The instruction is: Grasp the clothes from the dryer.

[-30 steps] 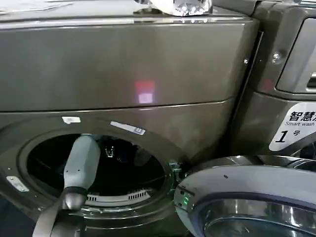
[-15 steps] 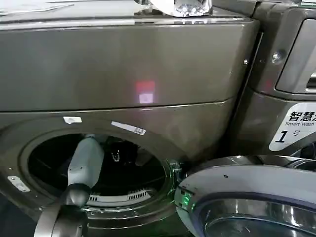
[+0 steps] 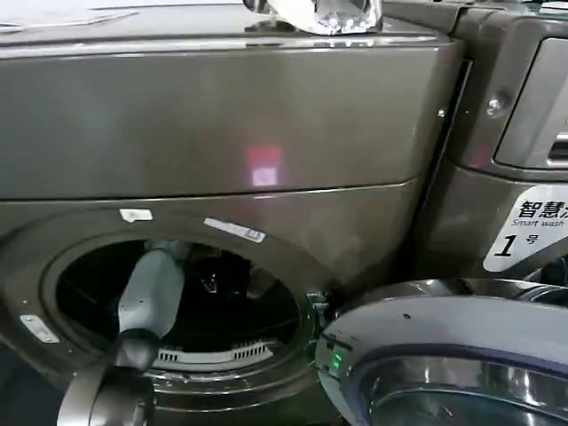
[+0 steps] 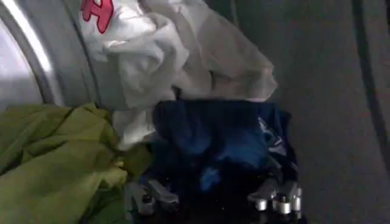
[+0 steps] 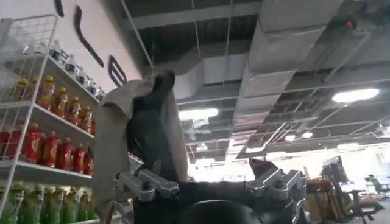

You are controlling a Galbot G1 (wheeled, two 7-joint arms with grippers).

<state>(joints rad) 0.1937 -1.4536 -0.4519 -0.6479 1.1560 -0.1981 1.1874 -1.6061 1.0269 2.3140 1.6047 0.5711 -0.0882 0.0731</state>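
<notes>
The dryer (image 3: pixel 266 133) is a bronze-grey front-loader with its round porthole (image 3: pixel 177 302) open. My left arm (image 3: pixel 151 293) reaches through the porthole into the dark drum. The clothes lie heaped in the drum: a yellow-green garment (image 4: pixel 49 158), a dark navy one (image 4: pixel 219 140) and a white one with red marks (image 4: pixel 164 55). My left gripper (image 4: pixel 213 198) is open right at the navy garment, one finger on each side of its near edge. My right gripper (image 5: pixel 207 182) is open and empty, pointing up at the ceiling.
The dryer's grey-rimmed glass door (image 3: pixel 444 355) hangs open at the lower right, close to the porthole. A neighbouring panel carries a white "1" sticker (image 3: pixel 532 226). A clear plastic item (image 3: pixel 324 13) sits on the dryer's top. Shelves of bottles (image 5: pixel 42 146) stand near the right arm.
My left forearm has shifted slightly inside the porthole, reaching a little further into the drum. The door has stayed put.
</notes>
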